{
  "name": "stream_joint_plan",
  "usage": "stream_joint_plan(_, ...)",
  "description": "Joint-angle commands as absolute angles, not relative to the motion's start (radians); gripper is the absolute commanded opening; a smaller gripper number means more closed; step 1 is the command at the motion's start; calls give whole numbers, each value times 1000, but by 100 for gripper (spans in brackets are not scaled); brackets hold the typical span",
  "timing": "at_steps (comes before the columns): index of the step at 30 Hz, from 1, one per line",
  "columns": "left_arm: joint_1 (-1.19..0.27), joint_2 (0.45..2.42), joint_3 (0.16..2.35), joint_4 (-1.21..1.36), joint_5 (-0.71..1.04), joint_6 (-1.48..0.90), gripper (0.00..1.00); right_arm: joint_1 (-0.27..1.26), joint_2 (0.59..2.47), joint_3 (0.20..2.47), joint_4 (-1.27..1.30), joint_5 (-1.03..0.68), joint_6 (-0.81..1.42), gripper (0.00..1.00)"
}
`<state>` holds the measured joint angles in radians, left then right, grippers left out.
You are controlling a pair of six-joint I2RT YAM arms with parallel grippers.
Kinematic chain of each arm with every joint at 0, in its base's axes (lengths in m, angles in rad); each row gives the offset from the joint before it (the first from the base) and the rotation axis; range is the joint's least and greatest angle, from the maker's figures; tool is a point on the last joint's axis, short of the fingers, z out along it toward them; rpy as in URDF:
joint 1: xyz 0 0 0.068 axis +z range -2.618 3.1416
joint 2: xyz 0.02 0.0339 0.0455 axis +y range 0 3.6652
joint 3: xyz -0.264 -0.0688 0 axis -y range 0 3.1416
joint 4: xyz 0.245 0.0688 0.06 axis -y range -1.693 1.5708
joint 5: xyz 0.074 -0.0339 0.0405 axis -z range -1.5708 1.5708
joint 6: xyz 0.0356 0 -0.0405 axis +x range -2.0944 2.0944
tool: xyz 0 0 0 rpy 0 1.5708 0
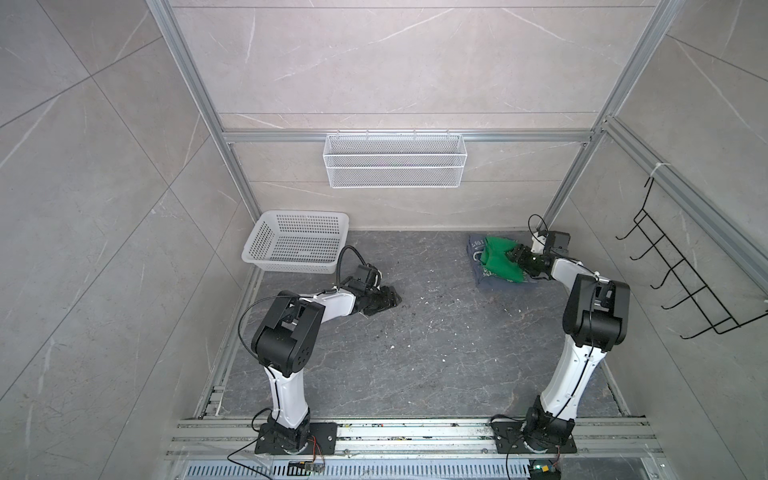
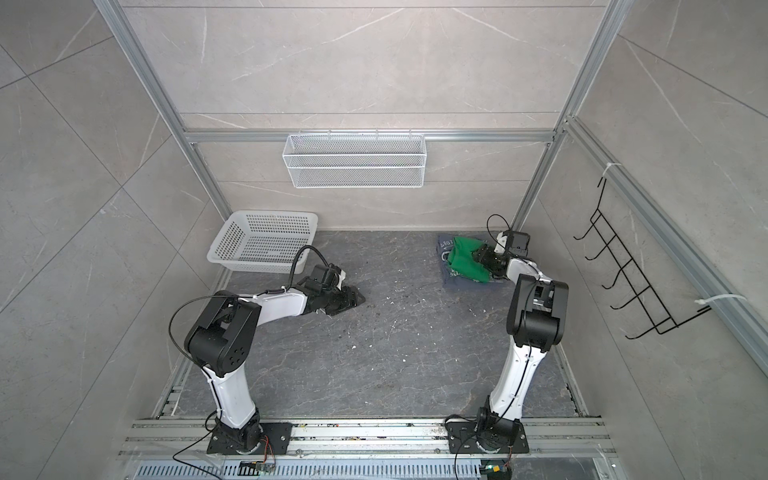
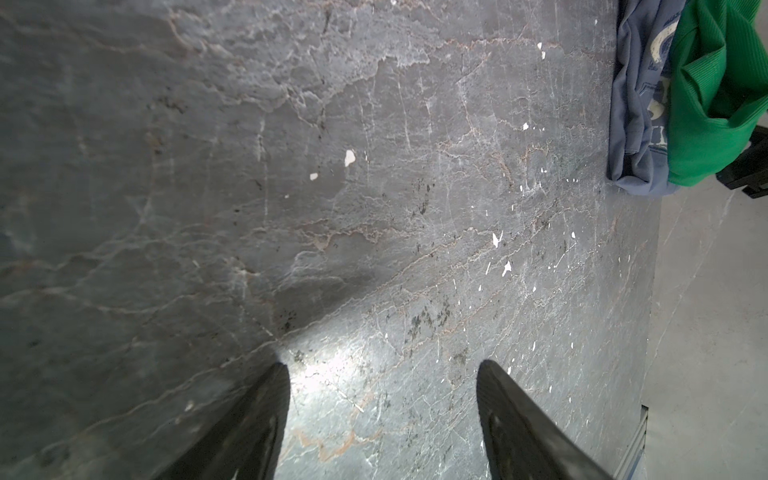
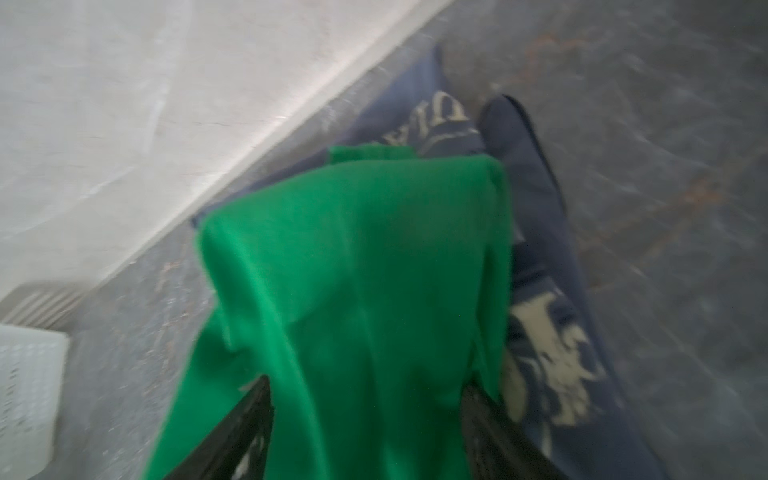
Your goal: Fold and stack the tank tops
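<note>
The green tank top [image 1: 496, 262] [image 2: 465, 262] lies bunched on the slate-blue tank top [image 1: 500, 286] [image 2: 446, 243] with white lettering, at the far right of the floor near the back wall. My right gripper [image 1: 513, 254] [image 4: 365, 382] is on the green top [image 4: 353, 270], its jaws apart with green cloth between them; the blue top [image 4: 540, 208] shows beside it. My left gripper [image 1: 392, 297] [image 3: 382, 365] rests low over bare floor at the left, open and holding nothing. The left wrist view shows both tops [image 3: 715, 104] [image 3: 640, 104] far off.
A white perforated basket [image 1: 305, 214] stands at the back left, just behind the left arm. A white wire basket [image 1: 395, 166] hangs on the back wall. A black hook rack [image 1: 681, 274] hangs on the right wall. The dark floor [image 1: 415, 353] is speckled with white flecks.
</note>
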<state>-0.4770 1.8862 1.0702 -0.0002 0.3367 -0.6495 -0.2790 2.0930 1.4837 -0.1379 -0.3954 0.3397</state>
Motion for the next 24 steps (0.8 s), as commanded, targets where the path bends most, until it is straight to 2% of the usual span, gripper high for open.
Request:
stream_joint_plan(1, -476, 1869, 1068, -82, 309, -621, 74, -281, 2067, 1499, -203, -316, 318, 72)
stream_joint_plan(3, -475, 1865, 1068, -85, 303, -618, 74, -281, 2042, 1493, -209, -313, 317, 73)
stream_joint_plan(6, -475, 1850, 1063, -87, 298, -612, 74, -281, 1989, 1462, -200, -332, 315, 84)
stream_joint_plan(8, -476, 1820, 1052, -93, 277, -597, 75, -280, 1944, 1430, -193, -342, 318, 88)
stream_joint_plan(15, -475, 1599, 938, -101, 91, -494, 80, -254, 1712, 1178, -102, -308, 340, 93)
stream_joint_plan(19, -475, 1402, 848, -112, -112, -428, 87, -137, 1529, 990, -54, -150, 296, 100)
stream_joint_plan(21, -475, 1307, 801, -123, -276, -406, 99, -56, 1434, 875, 16, -48, 256, 100)
stream_joint_plan(24, -475, 1180, 719, -95, -514, -353, 100, 10, 1352, 711, 167, 17, 219, 99)
